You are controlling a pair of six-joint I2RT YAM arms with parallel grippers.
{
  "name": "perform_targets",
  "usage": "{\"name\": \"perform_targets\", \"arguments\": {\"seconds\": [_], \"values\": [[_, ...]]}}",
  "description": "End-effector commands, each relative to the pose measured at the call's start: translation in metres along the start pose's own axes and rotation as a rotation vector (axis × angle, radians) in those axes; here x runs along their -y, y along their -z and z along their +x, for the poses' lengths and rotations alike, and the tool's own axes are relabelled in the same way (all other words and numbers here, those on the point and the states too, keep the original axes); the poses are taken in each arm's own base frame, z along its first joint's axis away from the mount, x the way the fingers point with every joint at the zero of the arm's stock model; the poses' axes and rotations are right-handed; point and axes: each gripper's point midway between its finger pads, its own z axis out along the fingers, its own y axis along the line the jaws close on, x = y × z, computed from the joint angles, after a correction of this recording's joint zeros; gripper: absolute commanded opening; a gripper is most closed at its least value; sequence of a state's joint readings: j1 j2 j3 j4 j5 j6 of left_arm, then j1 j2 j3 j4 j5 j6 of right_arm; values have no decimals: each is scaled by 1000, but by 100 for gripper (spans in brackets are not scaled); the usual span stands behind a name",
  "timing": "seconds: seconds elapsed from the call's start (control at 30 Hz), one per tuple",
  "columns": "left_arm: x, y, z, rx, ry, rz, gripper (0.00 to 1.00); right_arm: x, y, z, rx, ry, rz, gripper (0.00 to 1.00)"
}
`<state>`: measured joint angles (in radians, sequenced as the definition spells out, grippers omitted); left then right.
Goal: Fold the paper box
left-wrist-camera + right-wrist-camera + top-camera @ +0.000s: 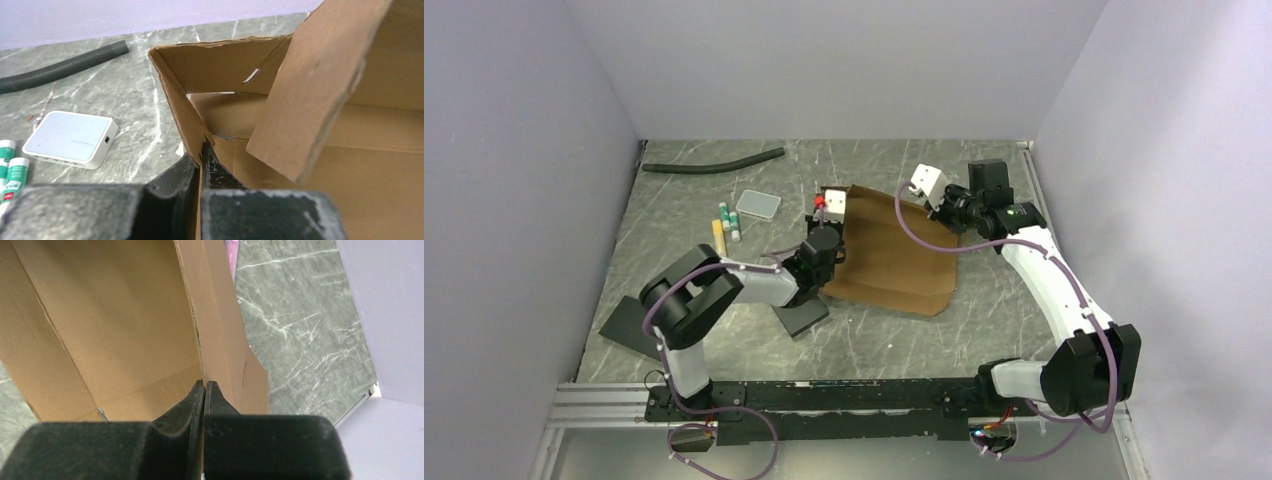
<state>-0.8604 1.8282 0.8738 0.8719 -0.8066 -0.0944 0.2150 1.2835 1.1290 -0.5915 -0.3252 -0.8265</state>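
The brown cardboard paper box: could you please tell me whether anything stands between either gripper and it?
Nothing visible does: the left gripper and the right gripper each pinch a wall of the brown cardboard paper box directly.

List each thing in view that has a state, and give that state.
paper box: partly folded, walls raised, one flap leaning inward
left end effector: shut on a raised box wall
right end effector: shut on a box wall edge
black hose: lying flat
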Motion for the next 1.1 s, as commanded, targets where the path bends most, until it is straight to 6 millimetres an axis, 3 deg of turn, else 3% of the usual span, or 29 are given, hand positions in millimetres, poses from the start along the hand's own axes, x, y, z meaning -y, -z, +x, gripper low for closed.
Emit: {"name": "perform_targets", "arguments": {"seconds": [0.0,0.07,0.3,0.5,0.73,0.9,0.97,1.07], "values": [[7,11,-48,54,-98,245,0,-2,15,-15,58,56,0,0],[9,18,-49,0,-135,382,0,-3,20,-18,69,76,-1,0],[-2,56,-84,-20,-215,717,0,2,53,-28,115,148,57,0],[-12,86,-81,-100,-313,866,0,-16,66,-32,158,204,9,0],[-42,101,-95,-69,-387,783,0,-15,69,-25,122,202,15,0],[-74,91,-94,-71,-339,570,0,-20,76,-30,147,208,8,0],[-90,85,-85,-98,-284,463,0,-24,77,-30,154,203,-6,0],[-105,80,-72,-146,-144,327,16,-27,76,-31,159,181,-28,0]]}}
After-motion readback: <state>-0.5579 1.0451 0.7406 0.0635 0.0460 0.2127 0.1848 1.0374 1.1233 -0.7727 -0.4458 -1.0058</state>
